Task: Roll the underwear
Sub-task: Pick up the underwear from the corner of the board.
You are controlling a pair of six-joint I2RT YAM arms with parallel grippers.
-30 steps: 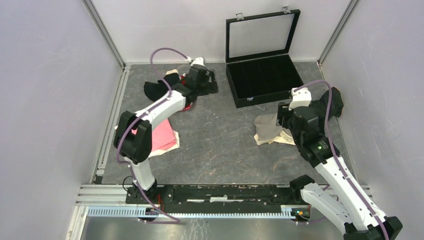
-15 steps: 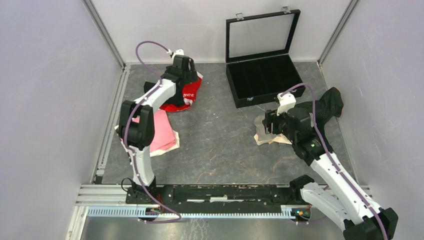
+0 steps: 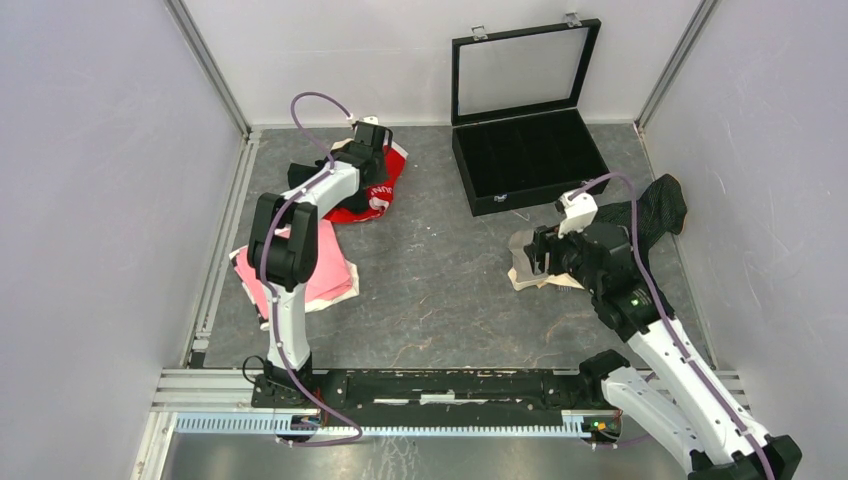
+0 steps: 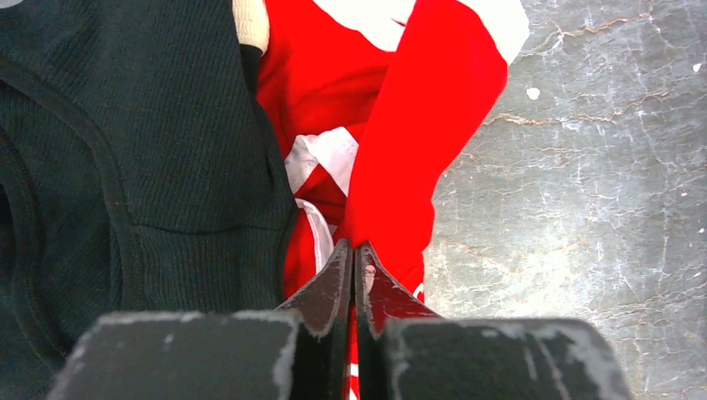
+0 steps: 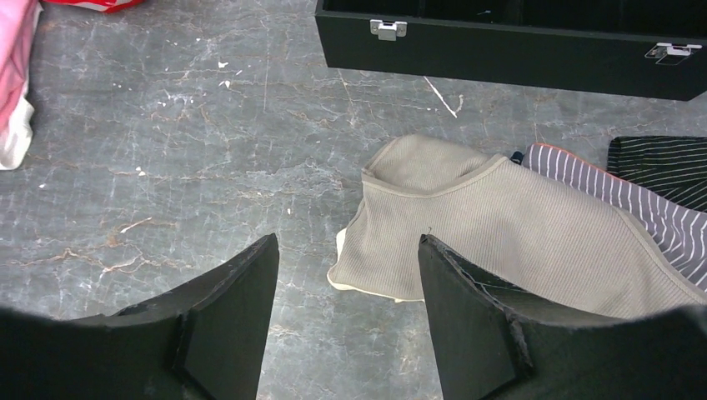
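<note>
Now left gripper (image 4: 354, 250) pinches the red garment (image 4: 433, 108) at a fold, beside the black garment (image 4: 125, 150). Over the beige garment (image 5: 517, 233), right gripper (image 5: 346, 250) hangs agape.

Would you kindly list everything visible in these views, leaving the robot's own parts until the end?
red underwear: one, red with white lettering, far left of the table.
black underwear: one, black, against the red one's left side.
pink underwear: one, pink, left side, nearer the arms.
beige underwear: one, beige, right of centre.
pinstriped underwear: one, dark, far right.
case: one, black, lid open, far side.
table: one, grey marbled.
left end effector: shut, pinching the red underwear.
right end effector: open, over the beige underwear's edge.
</note>
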